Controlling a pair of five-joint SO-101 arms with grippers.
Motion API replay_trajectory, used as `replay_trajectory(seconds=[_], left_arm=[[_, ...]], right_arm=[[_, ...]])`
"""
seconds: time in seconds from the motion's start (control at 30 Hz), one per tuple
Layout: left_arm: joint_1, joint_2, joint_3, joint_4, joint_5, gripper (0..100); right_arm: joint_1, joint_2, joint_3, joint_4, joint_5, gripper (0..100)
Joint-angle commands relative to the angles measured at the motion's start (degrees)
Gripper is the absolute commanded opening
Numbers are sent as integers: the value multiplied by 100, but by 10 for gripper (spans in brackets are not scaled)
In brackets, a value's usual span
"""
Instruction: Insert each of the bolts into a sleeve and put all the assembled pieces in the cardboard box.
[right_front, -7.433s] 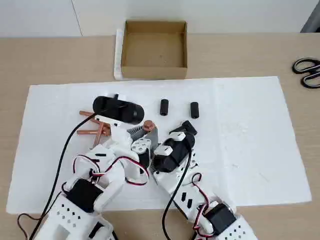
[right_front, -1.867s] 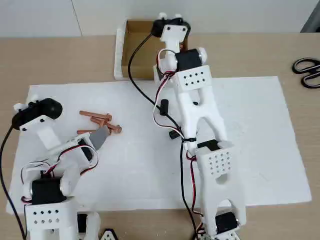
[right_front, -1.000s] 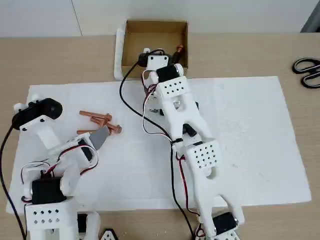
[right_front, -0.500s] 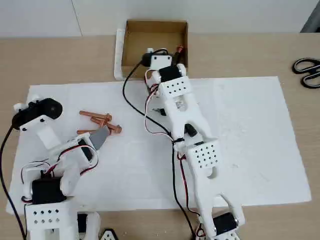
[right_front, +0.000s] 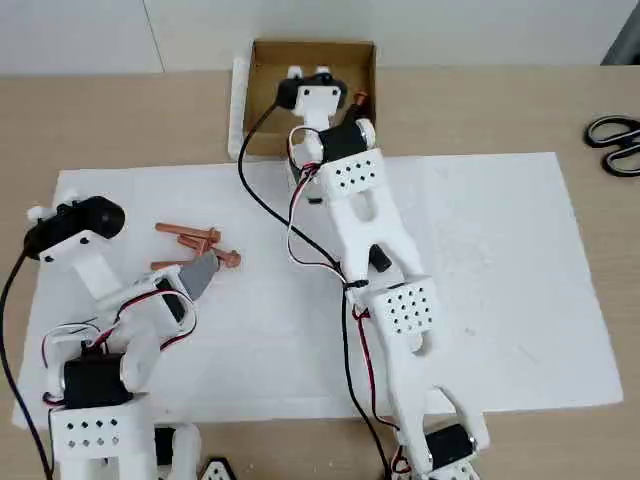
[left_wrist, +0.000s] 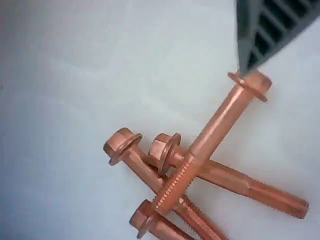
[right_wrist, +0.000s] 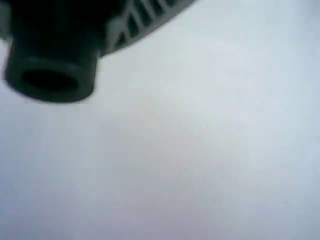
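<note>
Several copper bolts (right_front: 195, 240) lie crossed in a loose pile (left_wrist: 190, 170) on the white foam sheet (right_front: 480, 260). My left gripper (right_front: 200, 273) rests beside them, shut and holding nothing, its grey tip (left_wrist: 245, 65) at one bolt's head. My right arm (right_front: 350, 190) stretches toward the cardboard box (right_front: 262, 110). In the right wrist view a black sleeve (right_wrist: 50, 65) sits against my right gripper (right_wrist: 135, 20) over the white sheet, its hole facing the camera. A copper bolt head (right_front: 360, 98) shows at the box's right wall.
Black-handled scissors (right_front: 615, 140) lie on the wooden table at the far right. A white strip (right_front: 237, 100) stands along the box's left side. The far right of the foam sheet is bare.
The right arm left the box, drew back and lowered, then stretched forward again. A bolt head now shows at the box's right wall. The left arm has drawn back to the left.
</note>
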Motion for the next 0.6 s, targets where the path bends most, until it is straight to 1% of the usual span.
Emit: replay_trajectory(seconds=[0.0, 0.13, 0.2, 0.3, 0.37, 0.5, 0.57], left_arm=[[-35, -53, -171, 105, -35, 324], [-35, -9, -743, 580, -35, 324], [-35, 0, -1033, 730, -105, 324], [-35, 9, -1578, 993, -589, 324], [-35, 185, -2009, 1231, -756, 324], [-35, 1248, -2958, 1714, -809, 324], [-26, 1987, -3503, 1916, -809, 324]], right_arm=[[224, -136, -721, 110, 9, 4], [488, -154, -1565, 127, 9, 4], [629, -409, -1486, 145, 9, 4], [778, -1103, -1477, 198, 18, 4], [848, -1552, -1477, 198, 18, 4], [884, -2141, -1468, 215, 53, 4], [884, -2281, -1459, 224, 281, 4]])
